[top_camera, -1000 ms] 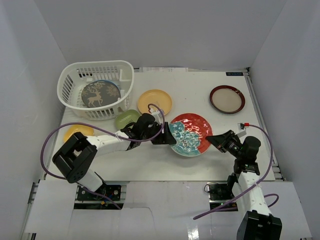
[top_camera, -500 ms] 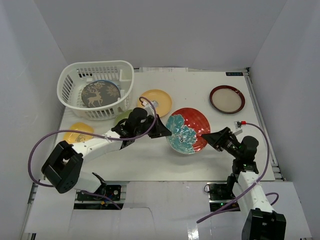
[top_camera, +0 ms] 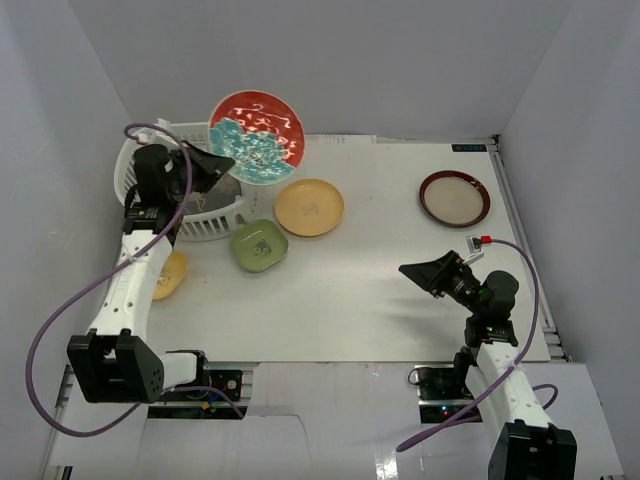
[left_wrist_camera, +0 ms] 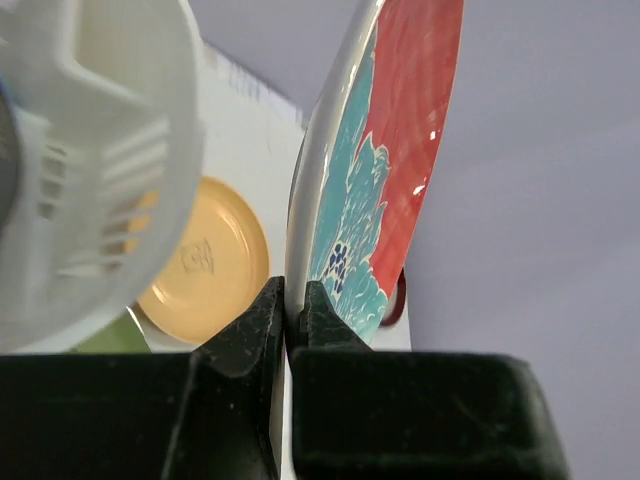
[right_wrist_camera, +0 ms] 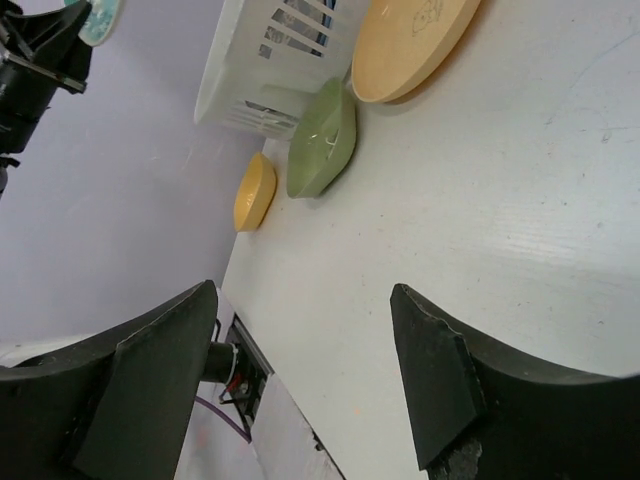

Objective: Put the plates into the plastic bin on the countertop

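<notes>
My left gripper (top_camera: 214, 163) is shut on the rim of the red-teal floral plate (top_camera: 255, 137) and holds it tilted in the air, over the right side of the white plastic bin (top_camera: 214, 222). In the left wrist view the fingertips (left_wrist_camera: 268, 305) pinch the plate's edge (left_wrist_camera: 400, 150), with the bin (left_wrist_camera: 90, 180) to the left. On the countertop lie a yellow plate (top_camera: 309, 207), a small green plate (top_camera: 258, 245), a small yellow plate (top_camera: 170, 275) and a maroon-rimmed plate (top_camera: 454, 198). My right gripper (top_camera: 420, 272) stands open and empty above the table's right side.
White walls close in the countertop (top_camera: 380, 290) on the left, back and right. The right wrist view looks across the table to the yellow plate (right_wrist_camera: 410, 45), the green plate (right_wrist_camera: 322, 140), the small yellow plate (right_wrist_camera: 255, 190) and the bin (right_wrist_camera: 270, 60).
The left arm closed on the floral plate at the table's middle and swung it up and left, above the bin. The right gripper opened and drew back slightly.
</notes>
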Robot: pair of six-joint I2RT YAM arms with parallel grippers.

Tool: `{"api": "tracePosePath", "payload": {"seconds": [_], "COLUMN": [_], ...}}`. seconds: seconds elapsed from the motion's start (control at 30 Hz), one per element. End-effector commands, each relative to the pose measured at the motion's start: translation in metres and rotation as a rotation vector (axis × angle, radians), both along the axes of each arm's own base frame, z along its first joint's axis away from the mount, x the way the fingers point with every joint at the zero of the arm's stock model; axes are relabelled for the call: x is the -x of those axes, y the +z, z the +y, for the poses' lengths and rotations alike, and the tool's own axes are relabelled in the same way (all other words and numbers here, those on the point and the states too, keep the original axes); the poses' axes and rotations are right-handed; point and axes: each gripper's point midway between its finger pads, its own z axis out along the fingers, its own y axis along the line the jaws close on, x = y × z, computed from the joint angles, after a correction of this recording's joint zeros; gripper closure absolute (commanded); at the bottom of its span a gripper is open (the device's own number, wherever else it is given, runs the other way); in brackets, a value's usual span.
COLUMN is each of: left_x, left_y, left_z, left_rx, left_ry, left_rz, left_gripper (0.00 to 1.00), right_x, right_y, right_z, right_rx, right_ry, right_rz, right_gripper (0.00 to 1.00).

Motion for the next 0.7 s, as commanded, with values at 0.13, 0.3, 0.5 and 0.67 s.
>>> {"api": "tracePosePath", "payload": {"seconds": [0.13,0.3,0.5,0.67], "left_x": [-0.005,-0.018,-0.046,-0.061], "left_y": [0.044,0.007,-0.032,-0.061], "left_z": [0.119,0.159,0.181,0.190], "left_rx": [-0.046,-0.055,-0.118,-0.182], "left_ry": [0.381,0.471,0.493,0.495], "left_rz": [-0.104,-0.021,0.062,0.105], "left_gripper": [1.00,1.00,1.00,1.00], "right_x": [-0.002,0.002,0.006,-0.003], "right_y": [-0.010,-0.019,-0.031,-0.042], "right_z": [0.005,0.019,0.034,0.042], "right_rx": [0.071,0.105,0.141,0.171], "right_ry": [0.006,0.043,0.087,0.082], "right_rz": [-0.036,-0.043,-0.027,0.005], "right_gripper": [0.29,0.35,0.35,0.33]}}
